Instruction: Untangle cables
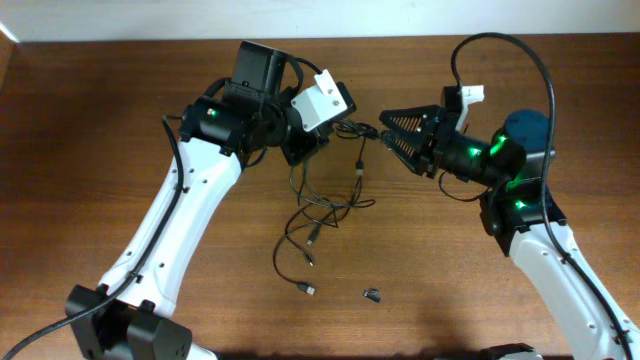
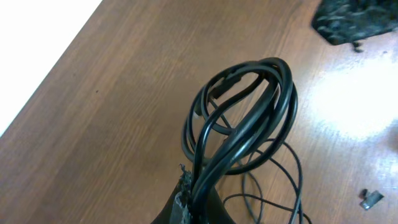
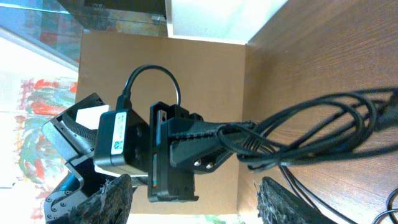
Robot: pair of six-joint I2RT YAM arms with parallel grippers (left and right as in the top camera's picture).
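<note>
Black cables [image 2: 235, 138] bunched, loop stretching rightward, left fingers [image 3: 193, 143] clamping them, right fingers [image 3: 283, 199] spread

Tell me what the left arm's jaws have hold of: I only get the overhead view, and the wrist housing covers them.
Observer: In the left wrist view the left gripper has its jaws shut on several strands of the cables at once. The loops bunch out ahead of it.
Operator: And the right arm, has it caught a strand?
Observer: No. In the right wrist view the right gripper has its jaws apart with nothing between them. The strands pass ahead of it, running out from the left gripper's grip.
</note>
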